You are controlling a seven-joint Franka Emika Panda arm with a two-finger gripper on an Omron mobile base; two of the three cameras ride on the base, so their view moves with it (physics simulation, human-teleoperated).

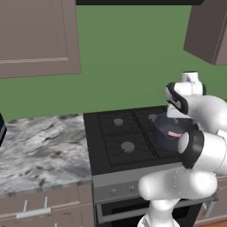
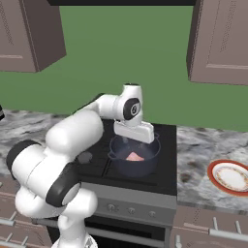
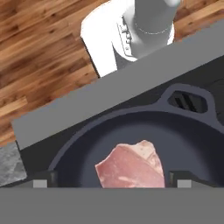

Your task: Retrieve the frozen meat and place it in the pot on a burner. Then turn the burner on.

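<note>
Meat [image 3: 131, 168] lies flat on the bottom of the pot [image 3: 87, 144], pinkish-red with paler streaks, so I judge the placing done and the burner step in hand. My pincer [image 2: 134, 141] hangs just above the pot's mouth with its jaws wide apart and nothing between them; in the hand view the two dark fingertips [image 3: 43, 178] stand either side of the meat, clear of it.

The pot [image 2: 133, 160] sits on the stove [image 2: 92, 160] at its front right corner, near the stove's front edge, with one small side handle [image 3: 189, 99] showing on the rim. The knobs [image 2: 112, 207] run in a row along the grey front panel below that edge, small and hard to tell apart from here.

To do this well I would lift straight up first, so neither fingertip catches the rim or drags the pot off its grate. Then I would bring the hand down in front of the panel and pick the knob that answers to the front right burner; which one that is I cannot tell from the pictures. A square grip on the knob and a slow, steady twist should do. On the counter to the right a red-rimmed plate [image 2: 231, 177] stands well clear of the path.
</note>
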